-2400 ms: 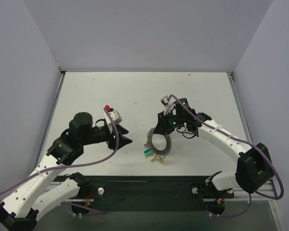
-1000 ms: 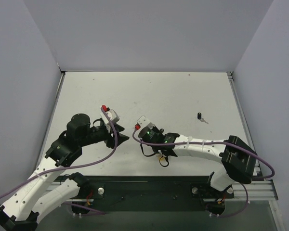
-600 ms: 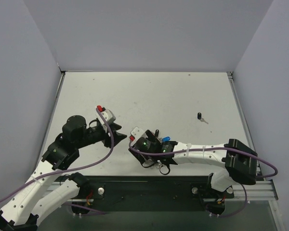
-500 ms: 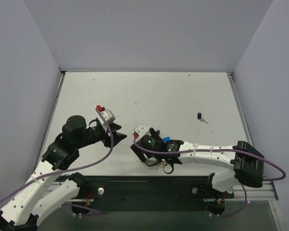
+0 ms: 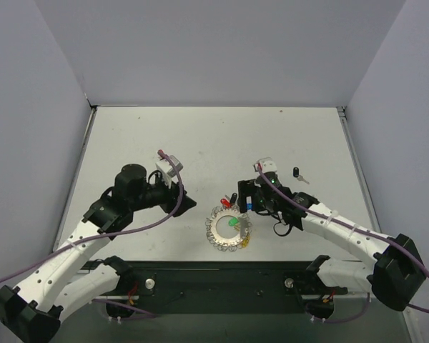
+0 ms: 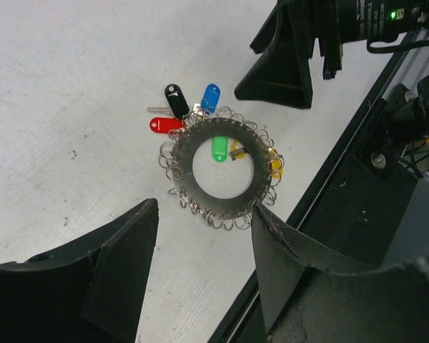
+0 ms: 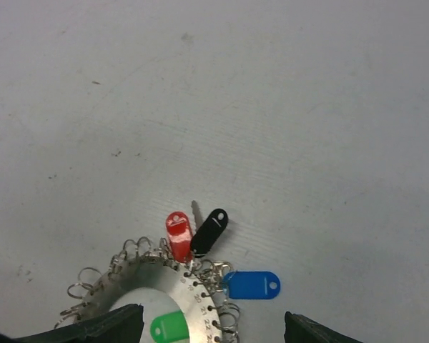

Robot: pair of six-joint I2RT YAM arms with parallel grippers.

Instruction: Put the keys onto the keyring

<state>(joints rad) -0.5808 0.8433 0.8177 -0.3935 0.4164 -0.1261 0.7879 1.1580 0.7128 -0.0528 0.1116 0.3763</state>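
tabletop (image 5: 200, 143), keyring (image 6: 225, 209) now free, flat

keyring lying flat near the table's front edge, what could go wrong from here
Flat near the table edge, the keyring could be nudged off by the open left gripper rather than lifted. Its wire loops could snag on a jaw. The loose black key lying apart by the right gripper may get missed.
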